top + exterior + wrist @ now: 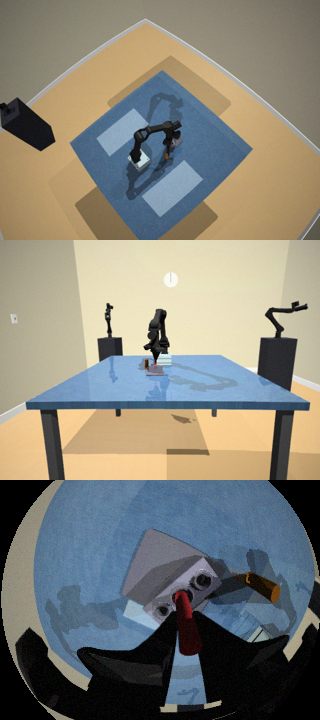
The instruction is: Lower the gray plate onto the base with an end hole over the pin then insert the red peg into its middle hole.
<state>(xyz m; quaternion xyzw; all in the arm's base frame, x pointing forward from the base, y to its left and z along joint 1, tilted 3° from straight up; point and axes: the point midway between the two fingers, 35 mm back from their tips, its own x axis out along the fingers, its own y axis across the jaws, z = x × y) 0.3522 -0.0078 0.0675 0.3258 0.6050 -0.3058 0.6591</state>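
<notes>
The gray plate (199, 567) lies level on the raised part of the gray-purple base (178, 141) (155, 374) (155, 550), with its three holes in a row facing up in the wrist view. I cannot tell which end hole holds the pin. My gripper (155, 359) (184, 615) is shut on the red peg (155, 364) (187, 635) above the plate. The peg's lower end overlaps the middle hole in the wrist view, and most of its length stands above the plate. Whether the tip has entered the hole is unclear. The fingertips are hidden in the top view.
An orange cylinder (167, 156) (146, 364) (265, 588) stands upright close beside the base. The arm's pale mount (140, 162) (165, 359) is behind it on the blue table (206, 144) (206, 395). Two pale rectangles show on the table in the top view.
</notes>
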